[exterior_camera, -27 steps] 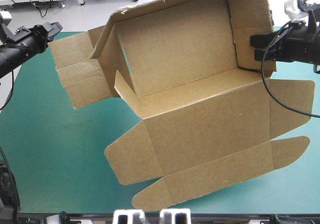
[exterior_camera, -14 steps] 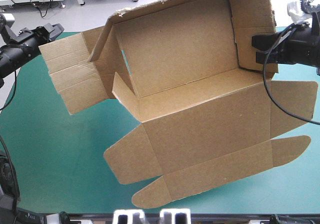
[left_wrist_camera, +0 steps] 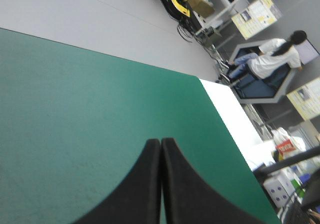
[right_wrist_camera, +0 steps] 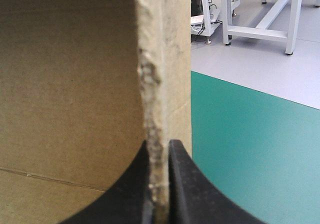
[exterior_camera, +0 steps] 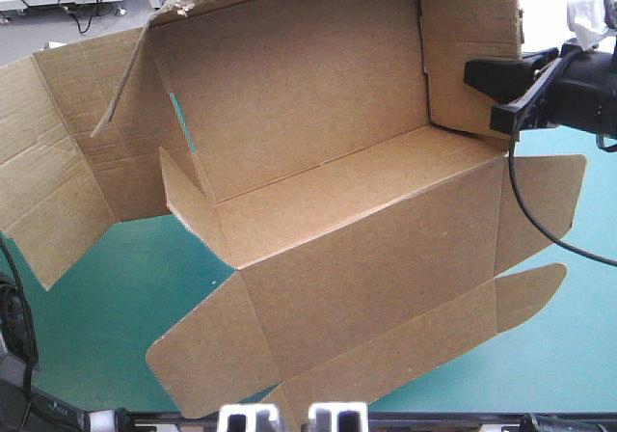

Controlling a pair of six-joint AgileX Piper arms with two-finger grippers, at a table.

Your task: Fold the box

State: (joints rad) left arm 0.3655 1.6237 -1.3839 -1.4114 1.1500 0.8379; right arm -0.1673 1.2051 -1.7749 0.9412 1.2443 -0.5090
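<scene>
Brown box [exterior_camera: 328,191] lifted, walls half-raised, flaps splayed

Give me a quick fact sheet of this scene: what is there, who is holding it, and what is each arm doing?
thing: box, brown, walls partly raised, flaps spread open
position: tilted, apparently held up over the table
right gripper: fingers shut on the edge of the box's right-hand wall
left gripper: fingers shut, holding nothing, over bare teal-green cover
state of task: folding not finished
</scene>
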